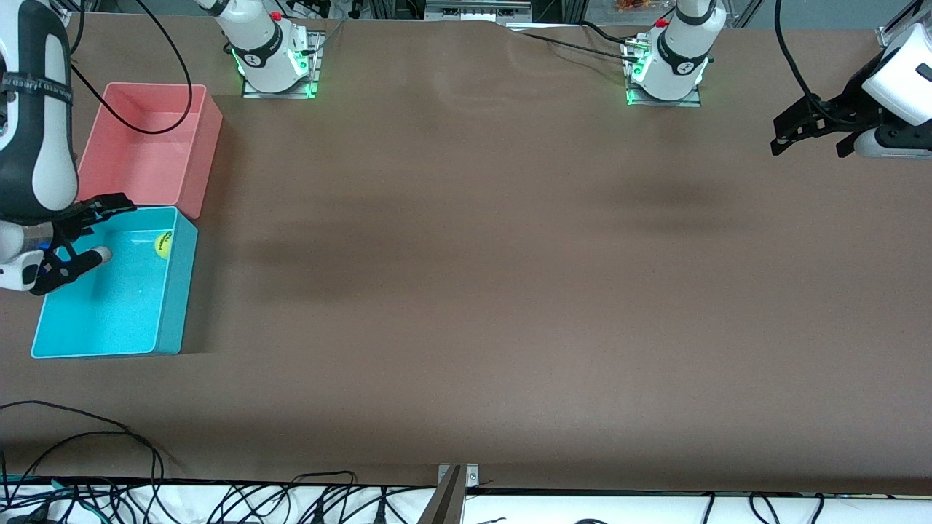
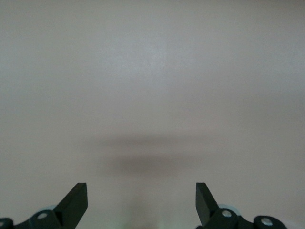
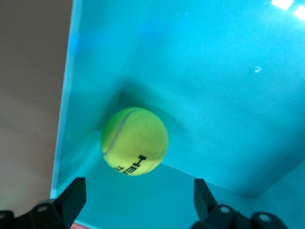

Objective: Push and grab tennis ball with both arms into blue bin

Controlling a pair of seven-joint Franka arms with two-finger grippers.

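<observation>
Even overhead light, soft arm shadows on the table (image 1: 510,291), glare on the blue bin (image 3: 214,71), left wrist view hazy.

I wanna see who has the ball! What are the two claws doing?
Left gripper: open, empty, over bare table.
Right gripper: open, empty, over the blue bin.

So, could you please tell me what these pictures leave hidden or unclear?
- Front view: the ball logo is too small to read.
- Front view: the right gripper covers part of the blue bin.
- Right wrist view: the ball's curve cuts off its logo.
- Left wrist view: bare table only; the open left gripper waits.
</observation>
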